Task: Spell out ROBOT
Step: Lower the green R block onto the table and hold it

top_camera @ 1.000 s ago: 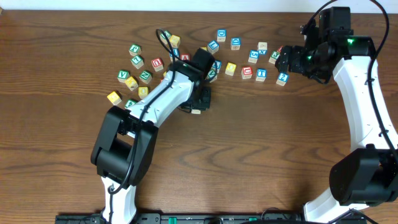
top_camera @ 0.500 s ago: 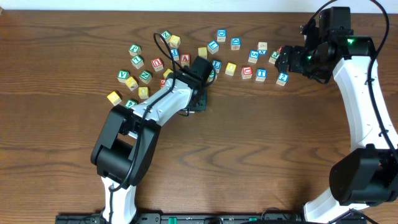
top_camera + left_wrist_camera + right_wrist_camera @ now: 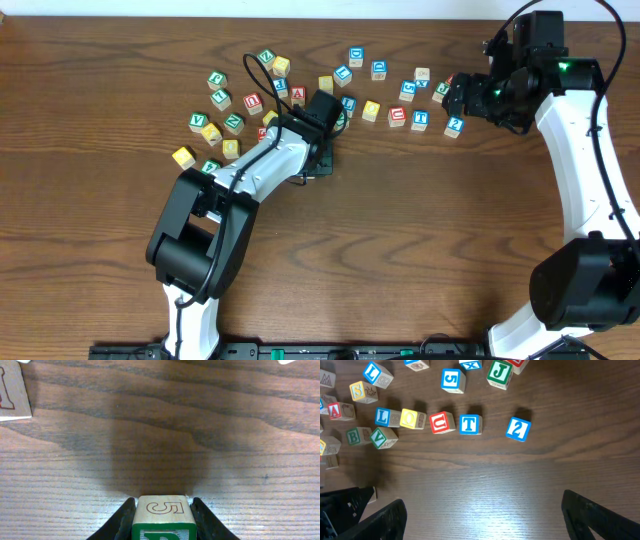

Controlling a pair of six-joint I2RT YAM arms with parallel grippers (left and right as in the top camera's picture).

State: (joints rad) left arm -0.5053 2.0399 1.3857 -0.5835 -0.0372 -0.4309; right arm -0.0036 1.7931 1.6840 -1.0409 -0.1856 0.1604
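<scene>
The left gripper [image 3: 163, 519] is clamped on a square-edged wooden cube [image 3: 163, 509] with an outlined 5 on top and green print in front, close to the grained brown table [image 3: 210, 430]. The right gripper [image 3: 482, 517] hangs with its fingers wide apart, near the blue T cube [image 3: 470, 424].

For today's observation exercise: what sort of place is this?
Likely a robotics lab bench: a left arm and right arm standing at a wooden table, alphabet cubes scattered across it.

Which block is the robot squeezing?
The block with a 5 on top and a green front: it alone sits between the left fingers. Others, like the red U block, lie loose.
</scene>
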